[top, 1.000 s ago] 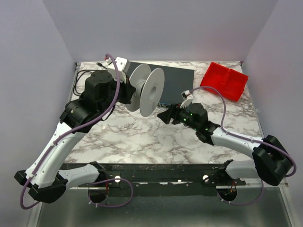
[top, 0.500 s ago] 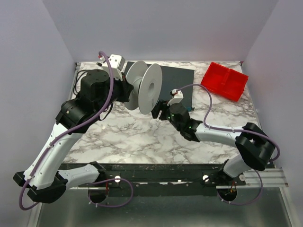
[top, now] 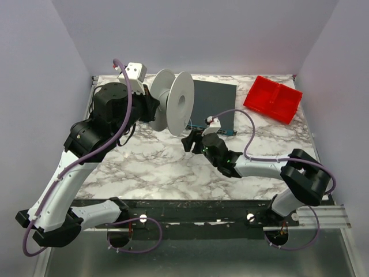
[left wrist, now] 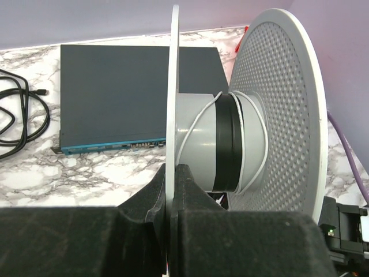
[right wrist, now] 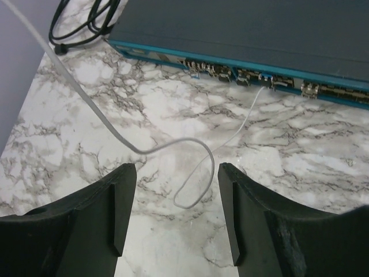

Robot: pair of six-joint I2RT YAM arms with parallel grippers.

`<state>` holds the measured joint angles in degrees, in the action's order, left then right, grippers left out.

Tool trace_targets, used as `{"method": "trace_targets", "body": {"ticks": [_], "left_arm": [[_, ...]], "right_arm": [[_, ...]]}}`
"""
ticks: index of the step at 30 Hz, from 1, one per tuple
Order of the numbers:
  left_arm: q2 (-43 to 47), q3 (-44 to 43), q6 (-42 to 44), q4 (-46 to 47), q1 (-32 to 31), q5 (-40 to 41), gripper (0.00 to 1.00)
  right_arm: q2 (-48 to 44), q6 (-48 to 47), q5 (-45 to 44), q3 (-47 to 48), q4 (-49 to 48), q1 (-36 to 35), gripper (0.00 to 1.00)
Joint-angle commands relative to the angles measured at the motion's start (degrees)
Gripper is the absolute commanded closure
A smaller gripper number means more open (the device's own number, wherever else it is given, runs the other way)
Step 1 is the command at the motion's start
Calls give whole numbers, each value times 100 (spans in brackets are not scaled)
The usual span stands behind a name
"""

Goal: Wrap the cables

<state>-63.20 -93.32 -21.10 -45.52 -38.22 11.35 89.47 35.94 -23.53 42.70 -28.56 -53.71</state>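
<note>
The grey spool [top: 176, 104] is held off the table, and my left gripper [left wrist: 171, 173] is shut on its thin near flange [left wrist: 172, 86]. A few turns of the thin white cable [left wrist: 196, 121] lie around the hub. My right gripper [right wrist: 176, 173] is open low over the marble, just in front of the spool in the top view [top: 189, 140]. The cable [right wrist: 182, 139] hangs in a loose loop between the open fingers without touching them. One end runs to a port on the dark switch box [right wrist: 259, 29]; the other rises off to the upper left.
The switch box [top: 213, 101] lies behind the spool. A red bin [top: 274, 99] stands at the back right. A coiled black cord [left wrist: 17, 115] lies at the back left by the wall. Purple arm cables arch over both arms.
My right gripper has moved slightly left and down, its jaws narrowing a little. The left arm has turned the spool and carried it slightly back.
</note>
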Motion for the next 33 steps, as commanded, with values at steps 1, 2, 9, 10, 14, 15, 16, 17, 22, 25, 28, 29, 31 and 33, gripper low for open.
{"method": "trace_targets", "body": {"ticks": [1, 2, 9, 10, 14, 15, 16, 17, 22, 25, 28, 29, 31, 33], "left_arm": [[10, -272, -122, 359, 20, 173, 100], [9, -275, -122, 362, 21, 174, 100], [2, -297, -166, 359, 18, 187, 100], [1, -301, -175, 353, 24, 197, 100], [9, -277, -198, 355, 25, 265, 100], [18, -259, -209, 359, 18, 274, 100], [27, -236, -225, 378, 22, 279, 100], [35, -218, -234, 379, 20, 283, 100], [40, -174, -236, 377, 24, 289, 100], [36, -169, -236, 390, 18, 297, 100], [36, -160, -245, 403, 24, 349, 100], [37, -152, -253, 408, 25, 377, 100], [44, -128, -267, 433, 25, 452, 100], [46, -84, -308, 480, 25, 580, 100]], "right_arm": [[113, 339, -182, -262, -111, -145, 34], [129, 384, -176, -335, -122, -156, 34], [337, 590, 38, -411, -293, -166, 36], [370, 620, 60, -380, -284, -166, 38], [473, 716, 116, -341, -308, -166, 44], [504, 713, 114, -326, -317, -167, 46], [525, 708, 100, -308, -322, -171, 47], [538, 698, 83, -293, -334, -172, 47], [597, 644, 51, -154, -356, -174, 50], [683, 621, 34, -11, -315, -175, 50], [808, 607, 46, 106, -260, -183, 58], [845, 611, 50, 133, -237, -183, 60], [870, 624, 36, 151, -165, -189, 71], [842, 630, -20, 164, -29, -204, 88]]}}
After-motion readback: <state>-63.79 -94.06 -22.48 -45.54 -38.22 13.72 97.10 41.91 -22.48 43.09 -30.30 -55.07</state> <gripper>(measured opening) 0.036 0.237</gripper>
